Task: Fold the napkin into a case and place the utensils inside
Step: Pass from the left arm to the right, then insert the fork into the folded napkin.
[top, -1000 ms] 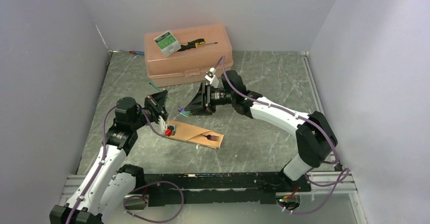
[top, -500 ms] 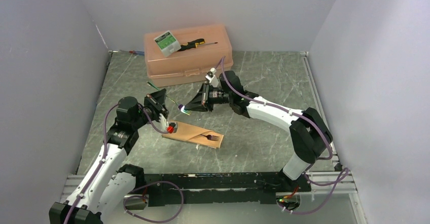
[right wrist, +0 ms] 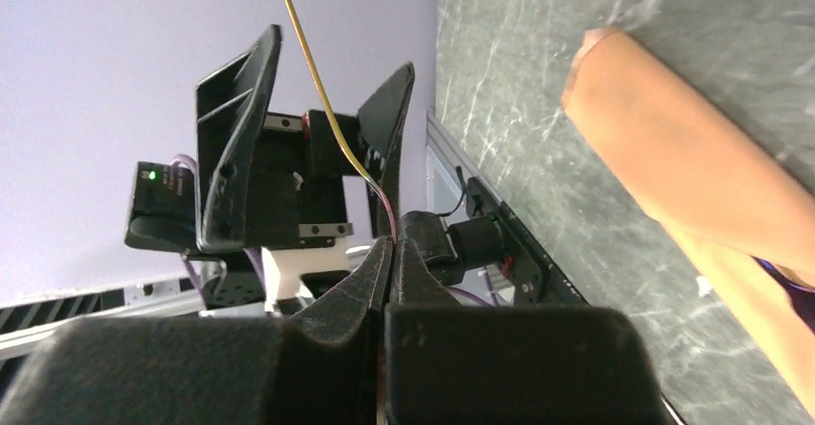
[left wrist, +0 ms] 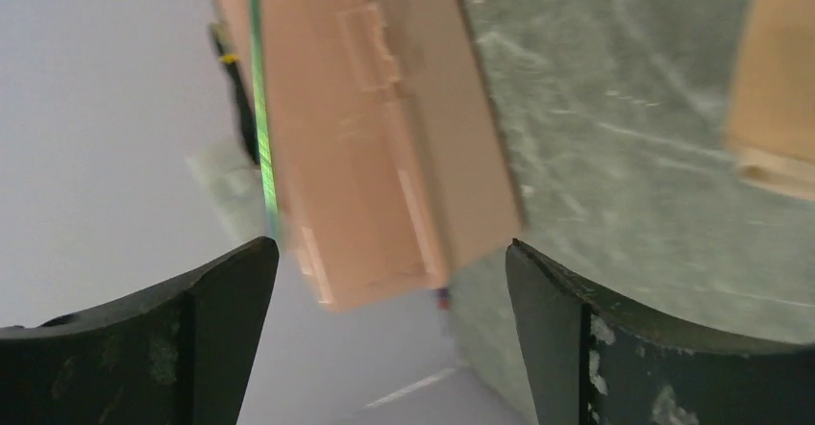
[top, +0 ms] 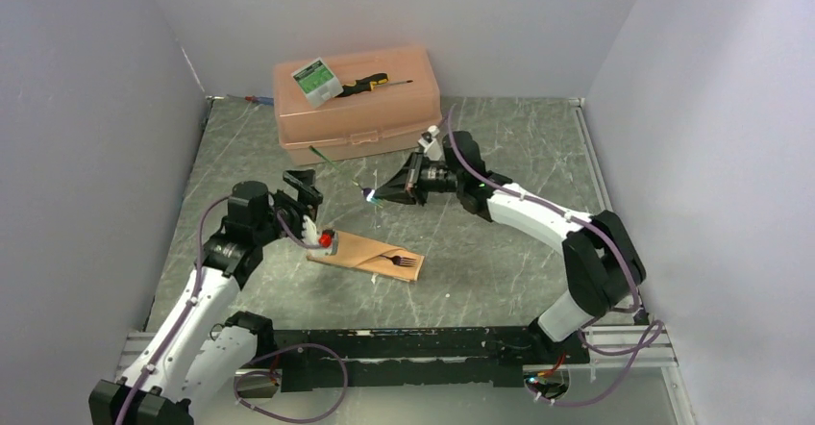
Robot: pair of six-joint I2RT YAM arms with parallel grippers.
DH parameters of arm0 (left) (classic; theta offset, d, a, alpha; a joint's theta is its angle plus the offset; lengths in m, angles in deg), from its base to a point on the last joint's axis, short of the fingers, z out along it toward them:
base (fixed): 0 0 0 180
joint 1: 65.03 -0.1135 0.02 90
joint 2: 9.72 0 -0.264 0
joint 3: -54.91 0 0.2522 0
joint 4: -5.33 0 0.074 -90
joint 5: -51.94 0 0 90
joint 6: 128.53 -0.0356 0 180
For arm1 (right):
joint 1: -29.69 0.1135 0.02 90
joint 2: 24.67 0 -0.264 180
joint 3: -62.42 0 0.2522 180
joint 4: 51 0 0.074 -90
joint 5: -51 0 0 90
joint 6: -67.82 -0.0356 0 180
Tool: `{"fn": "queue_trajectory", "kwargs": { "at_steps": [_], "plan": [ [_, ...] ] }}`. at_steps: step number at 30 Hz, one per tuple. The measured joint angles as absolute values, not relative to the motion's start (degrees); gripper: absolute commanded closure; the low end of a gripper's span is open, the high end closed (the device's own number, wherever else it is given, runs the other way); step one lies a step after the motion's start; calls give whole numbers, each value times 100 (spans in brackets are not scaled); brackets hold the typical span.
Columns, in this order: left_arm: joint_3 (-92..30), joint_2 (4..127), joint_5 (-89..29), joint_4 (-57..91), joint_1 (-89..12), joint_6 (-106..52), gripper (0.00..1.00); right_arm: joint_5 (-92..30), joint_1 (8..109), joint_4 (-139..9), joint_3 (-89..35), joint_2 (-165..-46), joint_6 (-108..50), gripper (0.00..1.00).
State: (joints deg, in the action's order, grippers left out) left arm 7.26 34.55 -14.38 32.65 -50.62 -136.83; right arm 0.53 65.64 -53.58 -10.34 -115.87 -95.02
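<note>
Left fingers (left wrist: 173, 338) have sprung wide, freeing the utensil (left wrist: 259, 79) that right fingers (right wrist: 370, 286) pinch shut.

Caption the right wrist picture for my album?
Right gripper shut on a slim utensil that runs through the open left gripper.

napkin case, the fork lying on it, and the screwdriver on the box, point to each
case (top: 346, 245), top external view, bare cloth left of the fork
fork (top: 396, 259), top external view, neck just behind the tines
screwdriver (top: 368, 85), top external view, black-and-yellow handle
</note>
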Motion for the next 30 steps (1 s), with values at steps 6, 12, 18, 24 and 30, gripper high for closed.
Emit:
{"fn": "queue_trajectory", "kwargs": {
  "at_steps": [6,12,18,24,30],
  "plan": [
    [-707,4532,-1991,4996,-5055,-11587,12,46,5945,-6331,-569,-10702,-8721,100],
    [-2119,6115,-2126,6531,-5433,-9099,21,3,5362,-8016,-62,-9627,-7576,100],
    [-2296,7448,-1757,7368,-5669,-7434,34,-133,5270,-9625,290,-8990,-6457,100],
    [-2294,8180,-1484,7444,-5746,-6617,44,-144,5270,-10374,808,-8654,-5950,100],
    [-2202,8554,-1438,7195,-5746,-6289,50,-107,5272,-10447,996,-8912,-5812,100]
  ]
}}
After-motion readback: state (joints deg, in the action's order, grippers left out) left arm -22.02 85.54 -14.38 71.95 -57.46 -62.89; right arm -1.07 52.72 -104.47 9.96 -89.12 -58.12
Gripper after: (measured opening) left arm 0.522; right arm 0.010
